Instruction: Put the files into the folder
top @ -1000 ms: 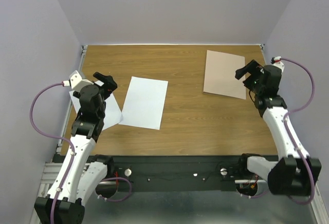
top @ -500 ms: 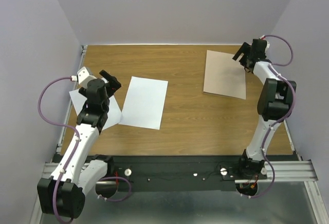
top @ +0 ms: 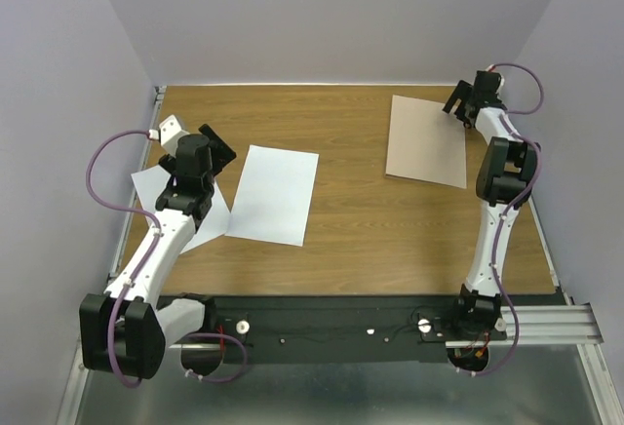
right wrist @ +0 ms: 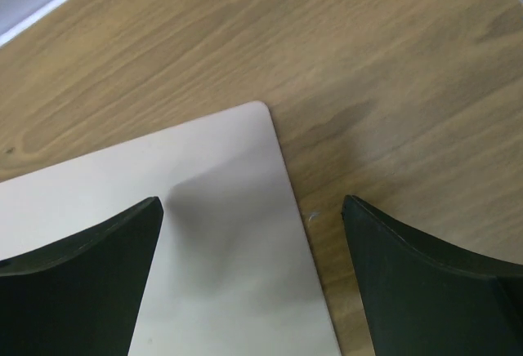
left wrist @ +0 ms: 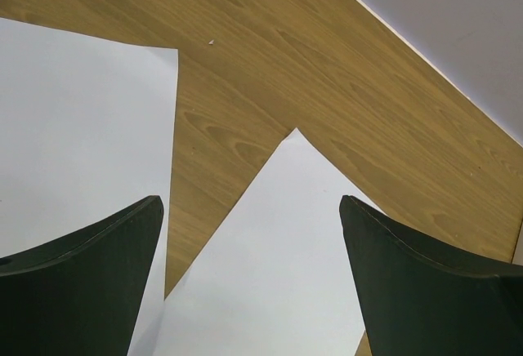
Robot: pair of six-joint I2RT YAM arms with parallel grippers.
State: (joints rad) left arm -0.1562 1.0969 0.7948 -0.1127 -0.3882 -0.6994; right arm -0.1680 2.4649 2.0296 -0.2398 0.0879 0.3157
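Left hand (left wrist: 249, 209) hovers with fingers spread wide, nothing between them, over a wedge of bare wood-grain tabletop (top: 351, 201) where the two files meet; left sheet (top: 146, 187) lies skewed by the tabletop's left edge, partly under the arm; centre sheet (top: 273, 194) lies flat, thin, matte white, its near-left corner meeting its neighbour; broad bare wood separates it from the folder (top: 426, 140), smooth tan card at far right; right hand (right wrist: 252, 209), likewise agape and empty, hangs over its rounded far-right corner.
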